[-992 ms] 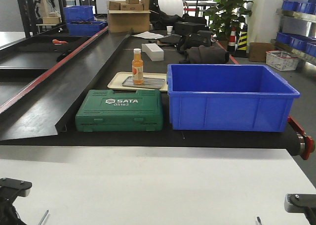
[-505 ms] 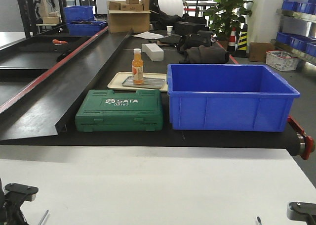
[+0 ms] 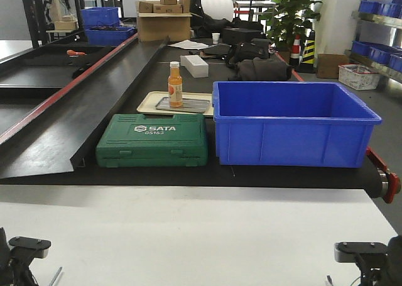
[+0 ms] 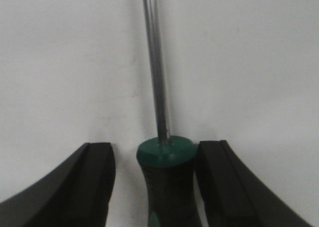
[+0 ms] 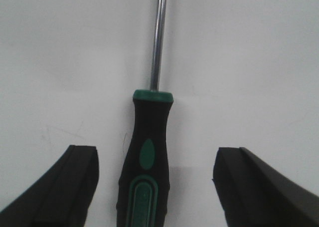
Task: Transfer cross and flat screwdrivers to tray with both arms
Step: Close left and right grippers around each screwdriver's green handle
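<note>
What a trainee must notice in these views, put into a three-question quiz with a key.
1. True or false: in the right wrist view, the black fingers are clamped on the black-and-green rubber-handled screwdriver.
2. Which thing stands in the small beige tray? A) an orange bottle with a white cap B) a hammer C) a red mug
3. Fill in: the green plastic tool case sits to the ___ of the deep blue plastic bin.
Key: 1 false, the fingers stand apart from the handle; 2 A; 3 left.

black-green screwdriver handle, blue bin, green case
</note>
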You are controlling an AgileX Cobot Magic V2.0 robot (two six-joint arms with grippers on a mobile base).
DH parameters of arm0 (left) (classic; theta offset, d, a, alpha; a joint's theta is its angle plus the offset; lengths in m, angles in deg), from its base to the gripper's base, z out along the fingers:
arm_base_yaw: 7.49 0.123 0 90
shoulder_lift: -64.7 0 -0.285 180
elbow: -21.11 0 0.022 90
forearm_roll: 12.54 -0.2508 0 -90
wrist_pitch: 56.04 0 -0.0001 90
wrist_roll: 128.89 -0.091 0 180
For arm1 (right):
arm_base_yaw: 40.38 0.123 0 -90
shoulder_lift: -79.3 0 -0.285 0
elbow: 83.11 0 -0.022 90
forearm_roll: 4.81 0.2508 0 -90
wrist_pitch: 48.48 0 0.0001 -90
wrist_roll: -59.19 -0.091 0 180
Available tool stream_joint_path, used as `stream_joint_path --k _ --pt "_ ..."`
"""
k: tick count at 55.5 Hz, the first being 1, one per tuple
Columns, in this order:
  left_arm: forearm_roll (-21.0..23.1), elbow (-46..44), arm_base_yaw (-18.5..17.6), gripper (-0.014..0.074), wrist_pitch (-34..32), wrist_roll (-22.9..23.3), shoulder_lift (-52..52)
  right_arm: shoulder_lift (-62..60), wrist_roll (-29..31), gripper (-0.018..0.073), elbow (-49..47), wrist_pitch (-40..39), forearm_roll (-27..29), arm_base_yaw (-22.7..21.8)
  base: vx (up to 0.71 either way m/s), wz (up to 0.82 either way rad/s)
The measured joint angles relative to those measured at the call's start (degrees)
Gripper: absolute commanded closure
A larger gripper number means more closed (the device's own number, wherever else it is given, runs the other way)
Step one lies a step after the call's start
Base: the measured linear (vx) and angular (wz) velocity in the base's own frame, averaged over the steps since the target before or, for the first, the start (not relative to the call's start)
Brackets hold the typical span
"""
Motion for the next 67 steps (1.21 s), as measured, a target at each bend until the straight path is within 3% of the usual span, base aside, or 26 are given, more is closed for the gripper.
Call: stream_joint_path --k 22,34,43,52,57,65,67 --pt "0.12 0.00 0.00 0.0115 -0.12 0.00 0.01 8.91 1.00 0.0063 -2.88 0.18 -0.31 0.00 0.00 0.00" --pt "0.17 0.00 0.00 0.0151 -0.30 0.00 -0.06 9.39 0.73 0.0208 -3.25 -0.22 -1.00 -0.07 0.00 0.00" --pt "0.17 0.00 0.06 0.0216 -0.44 0.00 -0.06 9.46 0.55 0.0368 -3.25 -2.15 -0.22 -0.13 0.00 0.00" --pt "0.17 -0.02 0.22 0.0316 -0.51 0.00 -0.06 9.54 0.55 0.0509 -3.32 -2.71 0.93 -0.13 0.00 0.00" --pt "0.17 -0.07 0.22 0.0415 -0.51 0.00 -0.06 9.54 0.55 0.0575 -3.32 -2.71 1.08 -0.13 0.00 0.00" --pt "0.17 -0.39 0.22 0.0608 0.49 -0.06 -0.10 9.54 0.72 0.0571 -3.32 -2.71 1.08 -0.13 0.00 0.00" --pt "0.17 -0.58 0.22 0.0605 1.05 -0.06 -0.17 9.54 0.77 0.0571 -3.32 -2.66 1.08 -0.13 0.00 0.00"
